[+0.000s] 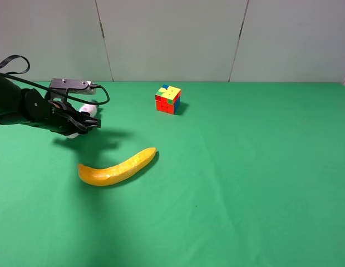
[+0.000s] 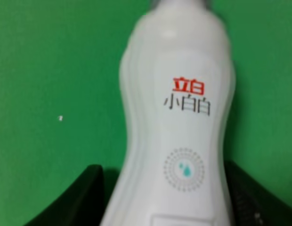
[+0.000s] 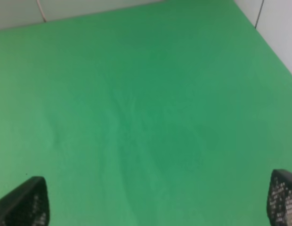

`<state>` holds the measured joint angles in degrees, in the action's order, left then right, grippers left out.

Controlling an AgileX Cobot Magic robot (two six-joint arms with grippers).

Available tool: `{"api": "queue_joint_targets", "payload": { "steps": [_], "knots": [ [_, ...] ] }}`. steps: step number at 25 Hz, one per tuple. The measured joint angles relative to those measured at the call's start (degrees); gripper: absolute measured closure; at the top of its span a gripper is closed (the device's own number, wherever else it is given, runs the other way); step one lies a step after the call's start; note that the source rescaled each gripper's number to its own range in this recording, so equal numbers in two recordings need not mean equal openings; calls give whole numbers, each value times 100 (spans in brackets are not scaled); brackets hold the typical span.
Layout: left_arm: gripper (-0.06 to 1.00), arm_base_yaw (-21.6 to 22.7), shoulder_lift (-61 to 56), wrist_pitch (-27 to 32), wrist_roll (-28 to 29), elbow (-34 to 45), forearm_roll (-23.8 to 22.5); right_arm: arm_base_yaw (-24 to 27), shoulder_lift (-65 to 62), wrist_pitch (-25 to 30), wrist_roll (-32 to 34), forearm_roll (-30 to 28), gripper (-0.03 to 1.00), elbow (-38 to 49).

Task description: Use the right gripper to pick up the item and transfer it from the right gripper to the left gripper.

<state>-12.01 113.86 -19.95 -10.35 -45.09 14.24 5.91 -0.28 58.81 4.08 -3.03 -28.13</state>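
Green cloth tabletop [image 1: 245, 194], grey wall [image 1: 172, 39].

The bottle [image 2: 176, 122] is smooth white plastic, a bit shiny. The desk [image 1: 245, 183] wears soft, dull green cloth. The banana [image 1: 117, 168] has smooth yellow skin. The puzzle cube [image 1: 168, 99] is hard, bright plastic.

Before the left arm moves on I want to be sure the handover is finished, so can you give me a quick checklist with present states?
1. Left gripper shut on the white bottle: ok.
2. Right gripper open and empty: ok.
3. Right arm out of the high view: ok.
4. Bottle off the green table: no.
5. Banana apart from the left gripper: ok.
6. Puzzle cube well away: ok.
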Motion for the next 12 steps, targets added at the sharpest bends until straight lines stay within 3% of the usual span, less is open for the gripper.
{"api": "queue_joint_targets", "payload": {
  "steps": [4,6,12],
  "knots": [
    [94,5,0,33,0,-23,4,0,0,0,0,0,-3,0],
    [87,5,0,44,0,-23,12,0,0,0,0,0,-3,0],
    [36,5,-23,108,0,-23,17,0,0,0,0,0,-3,0]
  ]
}}
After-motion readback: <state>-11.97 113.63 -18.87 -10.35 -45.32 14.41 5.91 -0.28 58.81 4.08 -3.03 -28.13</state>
